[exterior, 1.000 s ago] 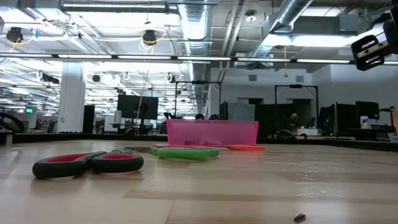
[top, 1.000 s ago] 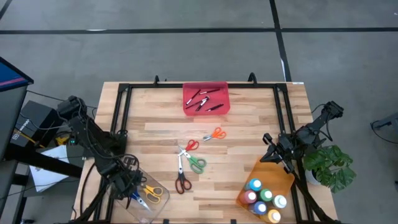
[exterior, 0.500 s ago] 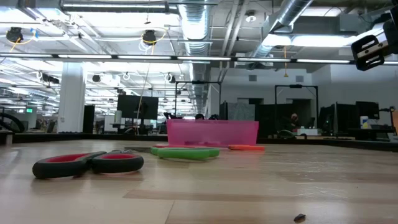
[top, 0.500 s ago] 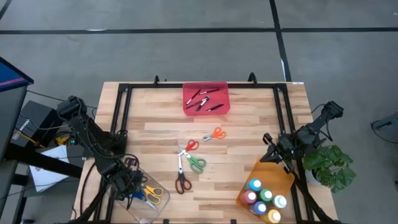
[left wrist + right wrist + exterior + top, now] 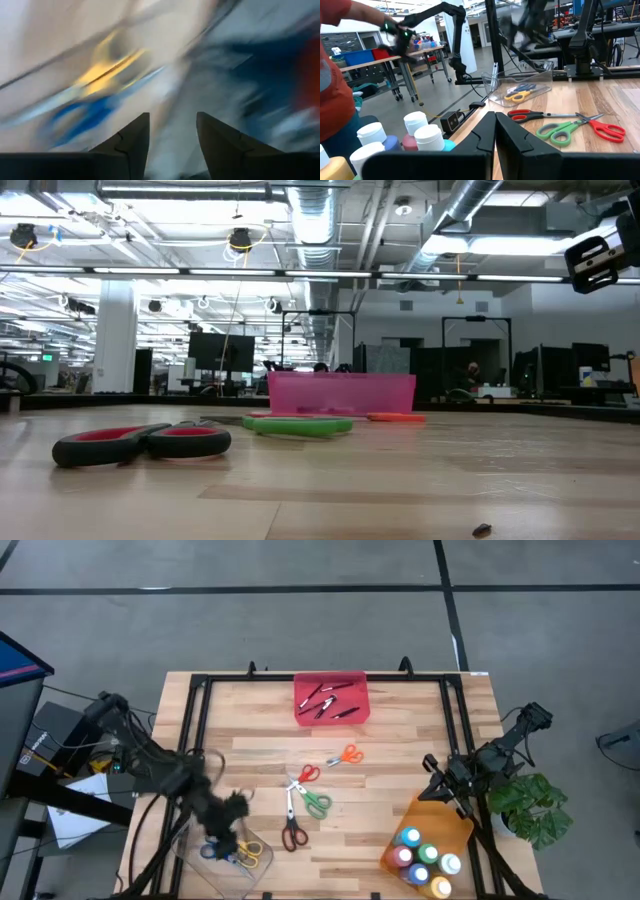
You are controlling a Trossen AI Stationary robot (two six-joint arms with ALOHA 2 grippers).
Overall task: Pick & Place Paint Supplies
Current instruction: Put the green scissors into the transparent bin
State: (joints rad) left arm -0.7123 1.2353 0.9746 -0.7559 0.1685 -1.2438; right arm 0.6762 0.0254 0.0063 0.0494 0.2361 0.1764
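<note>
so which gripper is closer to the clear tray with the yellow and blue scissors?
Left. The left gripper hangs just above the clear tray, by the scissors in it. The right gripper waits across the table beside the orange tray.

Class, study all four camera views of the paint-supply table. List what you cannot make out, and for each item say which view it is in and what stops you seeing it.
- Left gripper, high view: motion-smeared above the clear tray; finger gap unreadable.
- Scissors in the tray, left wrist view: only yellow and blue streaks.
- Brushes in the red tray, high view: too small to count.
- Paint bottles, right wrist view: cut off, partly hidden behind the shut right gripper.
</note>
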